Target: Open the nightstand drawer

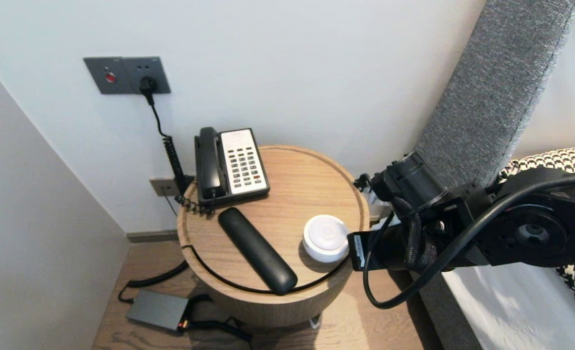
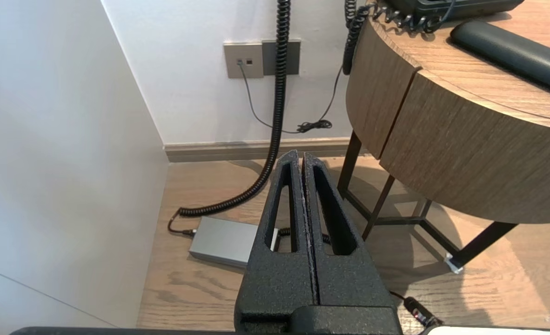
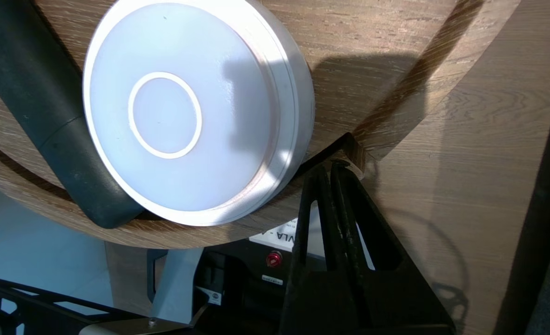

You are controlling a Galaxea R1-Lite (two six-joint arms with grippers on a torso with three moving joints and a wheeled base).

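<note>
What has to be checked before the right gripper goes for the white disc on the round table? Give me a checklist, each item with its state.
1. Opening of the right gripper wide enough for the white disc: not ok, it is shut.
2. White disc lying flat on the table, near its edge: ok.
3. Tips of the right gripper clear of the table's rim: cannot tell; they sit right at it.
4. The black bar apart from the disc, as the head view shows: ok.
5. The left gripper out of the way, shut, low beside the table: ok.
</note>
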